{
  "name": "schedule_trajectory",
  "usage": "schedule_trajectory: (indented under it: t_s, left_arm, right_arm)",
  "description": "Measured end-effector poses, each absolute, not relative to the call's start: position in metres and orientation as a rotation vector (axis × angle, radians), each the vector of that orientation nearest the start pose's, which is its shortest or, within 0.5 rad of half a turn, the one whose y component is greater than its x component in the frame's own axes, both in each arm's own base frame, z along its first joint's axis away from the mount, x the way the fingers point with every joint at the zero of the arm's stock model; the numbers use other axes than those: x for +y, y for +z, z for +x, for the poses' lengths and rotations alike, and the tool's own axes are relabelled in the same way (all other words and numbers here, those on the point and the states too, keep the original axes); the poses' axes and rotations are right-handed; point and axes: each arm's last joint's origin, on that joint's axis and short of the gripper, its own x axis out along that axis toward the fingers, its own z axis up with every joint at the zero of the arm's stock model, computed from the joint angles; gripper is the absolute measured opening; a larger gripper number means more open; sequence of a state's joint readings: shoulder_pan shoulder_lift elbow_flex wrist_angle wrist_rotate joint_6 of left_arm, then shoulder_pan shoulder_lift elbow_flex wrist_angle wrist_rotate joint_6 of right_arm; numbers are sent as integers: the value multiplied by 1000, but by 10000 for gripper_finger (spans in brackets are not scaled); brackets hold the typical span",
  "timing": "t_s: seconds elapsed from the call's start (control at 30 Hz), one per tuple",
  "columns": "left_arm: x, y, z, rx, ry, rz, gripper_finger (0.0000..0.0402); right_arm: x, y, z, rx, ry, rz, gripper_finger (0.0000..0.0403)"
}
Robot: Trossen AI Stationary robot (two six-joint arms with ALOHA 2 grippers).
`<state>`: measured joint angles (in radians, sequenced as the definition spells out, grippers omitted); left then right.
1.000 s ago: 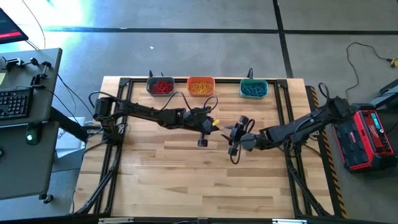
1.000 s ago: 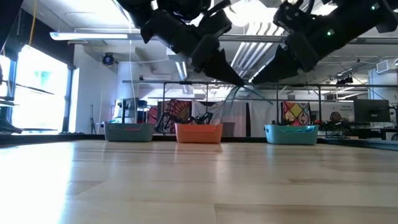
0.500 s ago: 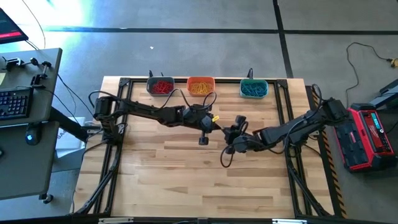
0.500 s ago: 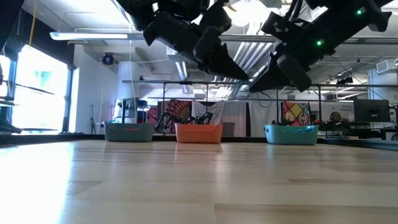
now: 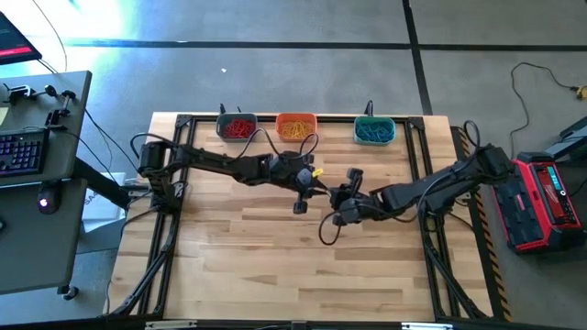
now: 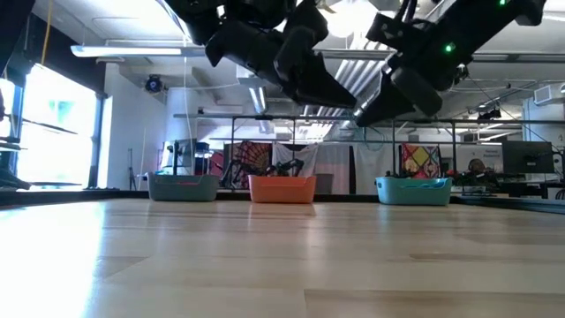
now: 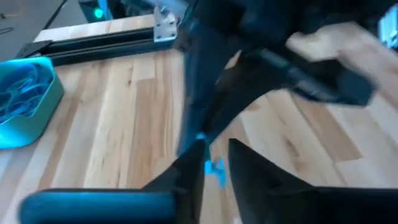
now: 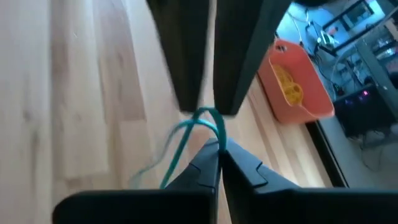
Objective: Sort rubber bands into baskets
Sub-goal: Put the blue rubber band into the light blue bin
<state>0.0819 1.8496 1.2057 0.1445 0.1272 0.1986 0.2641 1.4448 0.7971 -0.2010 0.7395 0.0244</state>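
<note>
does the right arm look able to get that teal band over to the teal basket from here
Probably yes. The right gripper, shut on the teal band, hangs mid-table, and nothing stands between it and the teal basket at the back edge; the left gripper sits off that path.

From my remote seat: keyboard [image 5: 22,148] on a grey desk [image 5: 41,238] at nine o'clock, red-and-black box [image 5: 548,203] at three o'clock.

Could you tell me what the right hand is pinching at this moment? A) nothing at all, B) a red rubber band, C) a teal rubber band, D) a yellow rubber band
C: in the right wrist view the right hand is shut on a teal rubber band above the table.
</note>
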Motion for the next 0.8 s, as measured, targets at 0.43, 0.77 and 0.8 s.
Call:
schedule_trajectory:
  t_s: [0.43,0.77,0.8]
  left_arm:
    - [46,209,404,337,-81,133,166]
    - [48,184,386,239,-53,102,168]
    - [48,184,385,231,-52,99,168]
  right_arm:
    - [18,190,260,948,-590,-343,0]
    - [-40,220,227,983,-831,-233,0]
    - [-48,223,223,983,-862,-222,0]
